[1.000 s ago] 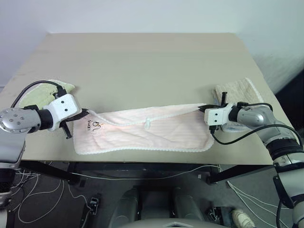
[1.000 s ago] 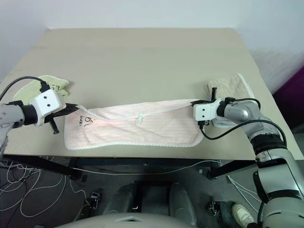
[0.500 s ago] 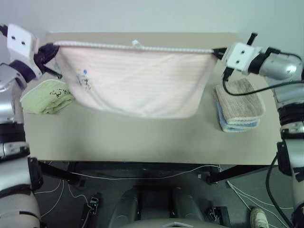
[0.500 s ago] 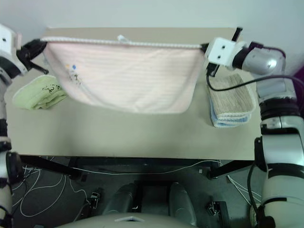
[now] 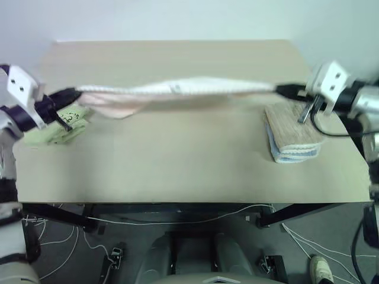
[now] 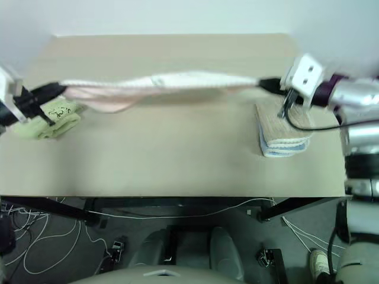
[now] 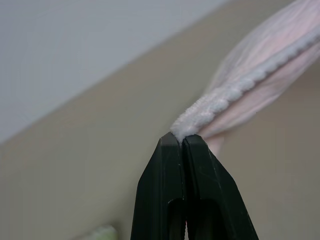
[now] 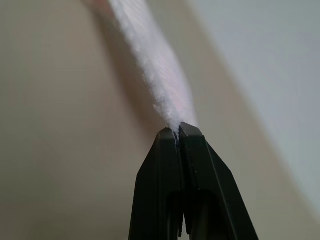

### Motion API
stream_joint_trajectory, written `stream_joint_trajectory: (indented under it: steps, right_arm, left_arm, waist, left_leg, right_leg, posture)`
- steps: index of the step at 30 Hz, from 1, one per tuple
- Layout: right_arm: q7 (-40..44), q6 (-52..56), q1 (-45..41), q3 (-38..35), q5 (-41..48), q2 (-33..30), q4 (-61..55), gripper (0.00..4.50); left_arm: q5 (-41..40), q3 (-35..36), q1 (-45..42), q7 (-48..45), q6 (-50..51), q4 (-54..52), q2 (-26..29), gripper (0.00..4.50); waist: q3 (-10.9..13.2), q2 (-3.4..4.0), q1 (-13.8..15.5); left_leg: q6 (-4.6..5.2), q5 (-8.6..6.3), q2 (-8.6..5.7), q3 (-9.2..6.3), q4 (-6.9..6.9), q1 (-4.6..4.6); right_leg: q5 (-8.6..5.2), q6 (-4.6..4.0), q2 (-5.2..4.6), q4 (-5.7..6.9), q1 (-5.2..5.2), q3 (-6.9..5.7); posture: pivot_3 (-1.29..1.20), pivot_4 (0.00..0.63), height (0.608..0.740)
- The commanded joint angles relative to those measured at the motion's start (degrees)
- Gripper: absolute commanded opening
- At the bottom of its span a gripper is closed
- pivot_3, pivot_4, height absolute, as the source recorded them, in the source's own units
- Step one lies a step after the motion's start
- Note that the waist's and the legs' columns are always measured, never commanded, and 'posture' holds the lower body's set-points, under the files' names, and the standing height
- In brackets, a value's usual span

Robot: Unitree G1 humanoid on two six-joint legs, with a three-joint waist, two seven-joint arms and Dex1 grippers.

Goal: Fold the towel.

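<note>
The table (image 5: 177, 154) takes up most of the head views, and above it the towel (image 5: 177, 89) hangs stretched in the air, running across from about 9 o'clock to 3 o'clock, pulled into a narrow, bunched band with its white stitched edging uppermost and a fold of pink cloth sagging below near the left end; it looks clear of the tabletop along its whole length. By this reading the task is at an early stage: both ends are gripped and the towel is lifted, but no fold is laid, no half rests on another, and the cloth must yet be brought down and doubled over, perhaps more than once, then smoothed. At 3 o'clock on the table lies a beige folded towel (image 5: 293, 127) stacked on a pale blue one, and at 9 o'clock a light green folded towel (image 5: 59, 131) sits just under the left end of the pink one. The right gripper (image 5: 278, 90) has its two black fingers pressed together on the towel's right end, as the right wrist view shows plainly with the edging pinched at the tips. The left gripper (image 5: 76, 93) is likewise clamped tight on the left end, edging caught between its closed tips in the left wrist view
</note>
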Motion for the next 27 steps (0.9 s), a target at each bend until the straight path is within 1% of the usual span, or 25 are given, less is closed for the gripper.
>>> stream_joint_trajectory:
  steps: [1, 5, 7, 11, 14, 17, 19, 23, 27]
  right_arm:
    - [2.73, 8.02, 9.64, -2.8, 5.2, -2.98, -12.16, 0.03]
    - [5.21, 14.46, 22.12, -4.07, 8.73, -5.06, -21.48, 0.03]
    - [6.21, 16.47, 26.94, -4.95, 9.98, -5.97, -24.8, 0.03]
    - [7.67, 19.47, 33.31, -7.23, 12.15, -7.0, -29.14, 0.03]
    - [8.68, 20.65, 35.52, -8.24, 12.99, -7.73, -30.35, 0.03]
    - [8.97, 20.66, 34.6, -8.5, 12.87, -7.68, -29.59, 0.03]
    - [8.36, 20.58, 31.59, -8.17, 12.72, -7.09, -27.64, 0.03]
    - [7.83, 19.86, 24.72, -6.89, 11.65, -6.14, -22.05, 0.03]
    - [7.17, 16.51, 17.24, -4.24, 8.0, -5.05, -14.24, 0.03]
  left_arm:
    - [-0.45, 0.82, 7.47, -3.5, 2.71, -6.37, 3.17, 0.0]
    - [-0.65, 1.69, 15.68, -5.98, 5.21, -10.3, 5.21, 0.0]
    - [-0.85, 2.26, 18.99, -6.81, 6.39, -11.67, 5.88, 0.0]
    - [-2.07, 3.76, 24.83, -9.54, 8.43, -14.56, 6.82, 0.0]
    - [-2.97, 4.68, 26.06, -10.7, 9.45, -14.73, 7.32, 0.0]
    - [-2.89, 4.36, 24.81, -11.13, 9.58, -13.5, 7.71, 0.0]
    - [-2.37, 3.17, 22.13, -10.56, 9.14, -11.71, 7.6, 0.0]
    - [1.2, -0.47, 13.1, -6.14, 6.72, -5.08, 5.79, 0.0]
    - [4.11, -3.88, 3.98, -3.35, 3.4, 2.17, 2.94, 0.0]
  waist:
    - [0.0, 0.02, 0.02]
    - [0.0, 0.02, 0.28]
    - [0.0, 0.02, 0.75]
    - [0.0, 0.02, 1.09]
    - [-0.01, 0.0, 1.27]
    - [-0.01, 0.0, 1.35]
    - [-0.01, 0.0, 1.34]
    - [-0.01, 0.0, 1.35]
    - [-0.01, -0.01, 1.3]
  left_leg:
    - [0.01, -0.01, 0.0, 0.0, -0.05, 0.03]
    - [0.02, -0.01, 0.0, 0.0, 0.0, 0.06]
    - [0.03, -0.03, 0.0, 0.0, -0.02, 0.06]
    - [0.04, -0.03, 0.01, 0.01, -0.03, 0.11]
    - [0.04, -0.04, 0.01, 0.0, -0.03, 0.14]
    - [0.05, -0.04, 0.01, 0.0, -0.02, 0.14]
    - [0.05, -0.05, 0.01, 0.0, -0.02, 0.14]
    - [0.05, -0.05, 0.01, 0.0, -0.02, 0.16]
    - [0.05, -0.05, -0.02, 0.01, -0.03, 0.12]
  right_leg:
    - [-0.01, -0.01, -0.01, -0.04, 0.03, 0.01]
    - [0.0, -0.01, -0.03, -0.04, 0.09, 0.0]
    - [-0.01, -0.01, -0.04, -0.09, 0.11, 0.0]
    - [-0.01, -0.01, -0.06, -0.14, 0.17, 0.0]
    - [-0.01, -0.01, -0.08, -0.17, 0.23, -0.01]
    - [-0.01, -0.01, -0.11, -0.2, 0.25, -0.03]
    - [-0.01, -0.01, -0.12, -0.22, 0.25, -0.04]
    - [0.0, -0.01, -0.11, -0.21, 0.26, -0.07]
    - [0.01, 0.0, -0.09, -0.21, 0.2, -0.08]
  posture:
    - [0.0, 0.15, 0.74]
    - [0.0, 0.15, 0.74]
    - [0.0, 0.15, 0.74]
    - [0.0, 0.15, 0.74]
    - [0.0, 0.15, 0.74]
    - [0.0, 0.15, 0.74]
    - [0.0, 0.15, 0.74]
    - [0.0, 0.15, 0.74]
    - [0.0, 0.15, 0.74]
